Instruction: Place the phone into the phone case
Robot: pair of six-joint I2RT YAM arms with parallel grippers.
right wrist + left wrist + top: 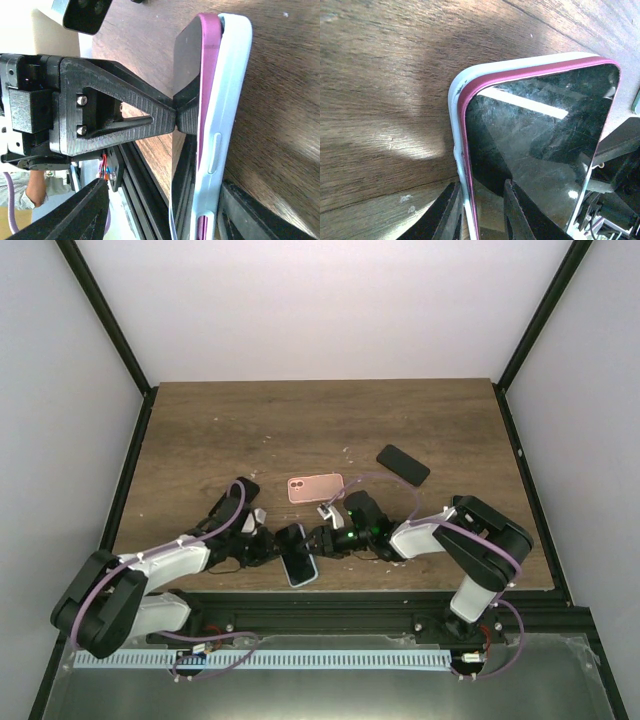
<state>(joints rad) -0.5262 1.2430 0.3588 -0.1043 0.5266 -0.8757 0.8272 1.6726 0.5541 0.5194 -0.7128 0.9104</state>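
A phone with a magenta rim and dark screen (545,130) sits in a white case (520,63), held screen up near the table's front edge (300,558). My left gripper (480,200) is shut on the phone and case, one finger behind the case and one on the screen. It reaches in from the left in the top view (272,550). My right gripper (167,210) is open and reaches in from the right in the top view (322,538). The case (232,100) and the phone's magenta rim (207,75) are beside its right finger (250,212).
A pink phone-shaped object (315,487) lies flat behind the grippers. A black phone-shaped object (403,464) lies at the back right and a small black one (247,487) at the left. The table's front edge and black rail (330,600) run close below the held phone.
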